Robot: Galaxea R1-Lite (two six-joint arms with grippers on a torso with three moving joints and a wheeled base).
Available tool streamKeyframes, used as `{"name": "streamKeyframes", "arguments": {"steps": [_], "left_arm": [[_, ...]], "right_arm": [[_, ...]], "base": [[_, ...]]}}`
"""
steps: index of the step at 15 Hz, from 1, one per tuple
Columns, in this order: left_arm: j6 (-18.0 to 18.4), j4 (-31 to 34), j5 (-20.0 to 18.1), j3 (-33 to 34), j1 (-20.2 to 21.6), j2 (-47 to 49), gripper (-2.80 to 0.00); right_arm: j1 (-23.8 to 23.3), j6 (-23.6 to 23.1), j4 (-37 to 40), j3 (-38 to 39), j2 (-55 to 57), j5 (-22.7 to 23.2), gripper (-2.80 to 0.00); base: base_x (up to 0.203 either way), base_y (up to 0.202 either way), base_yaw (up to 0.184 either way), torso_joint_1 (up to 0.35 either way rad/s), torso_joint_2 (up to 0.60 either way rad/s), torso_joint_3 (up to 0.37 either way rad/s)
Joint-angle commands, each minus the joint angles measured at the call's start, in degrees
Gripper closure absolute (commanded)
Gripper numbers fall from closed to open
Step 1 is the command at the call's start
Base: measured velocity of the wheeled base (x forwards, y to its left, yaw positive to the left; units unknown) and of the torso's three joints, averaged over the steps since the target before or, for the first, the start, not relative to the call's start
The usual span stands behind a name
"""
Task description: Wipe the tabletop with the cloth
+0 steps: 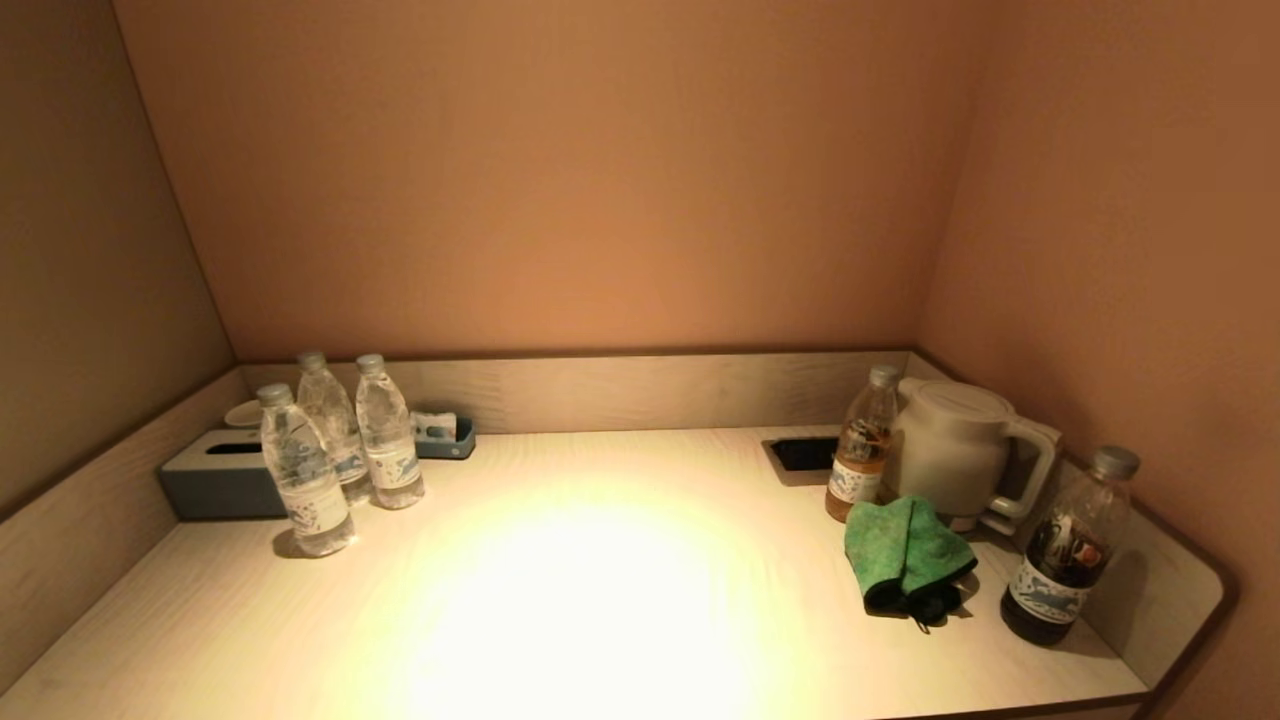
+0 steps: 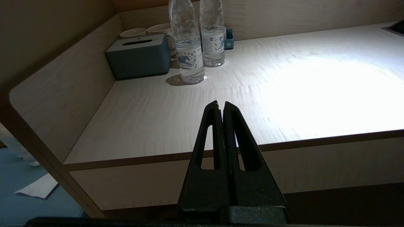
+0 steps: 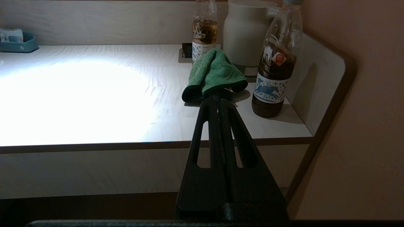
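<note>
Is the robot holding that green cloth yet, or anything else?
No, nothing is held. Both the left hand and right hand are shut and empty, off the table's front edge. The green cloth lies untouched by the kettle.

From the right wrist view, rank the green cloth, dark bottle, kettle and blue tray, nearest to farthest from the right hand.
1. Green cloth, just ahead of the right hand.
2. Dark bottle, by the side wall.
3. Kettle, behind the cloth.
4. Blue tray, far across.

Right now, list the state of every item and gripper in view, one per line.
cloth: crumpled, lying on tabletop, untouched
left gripper: shut, empty, short of the table edge
right gripper: shut, empty, short of the table edge
water bottles: upright, capped
dark bottle: upright, capped
amber bottle: upright, capped
kettle: lid closed
</note>
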State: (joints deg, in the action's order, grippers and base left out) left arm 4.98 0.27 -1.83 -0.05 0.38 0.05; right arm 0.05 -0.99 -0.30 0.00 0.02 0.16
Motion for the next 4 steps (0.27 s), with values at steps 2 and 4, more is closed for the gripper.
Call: {"name": "streamKeyframes", "arguments": {"steps": [2,4], "left_arm": [[0.1,0.0,0.0,0.0,0.1,0.0,0.00],[0.0,0.0,0.0,0.0,0.1,0.0,0.00]], "right_arm": [[0.0,0.1,0.0,-0.1,0.0,0.0,0.00],[0.0,0.1,0.0,0.0,0.0,0.0,0.00]], "base": [[0.000,0.000,0.000,0.000,0.00,0.000],[0.000,0.000,0.000,0.000,0.00,0.000]]}}
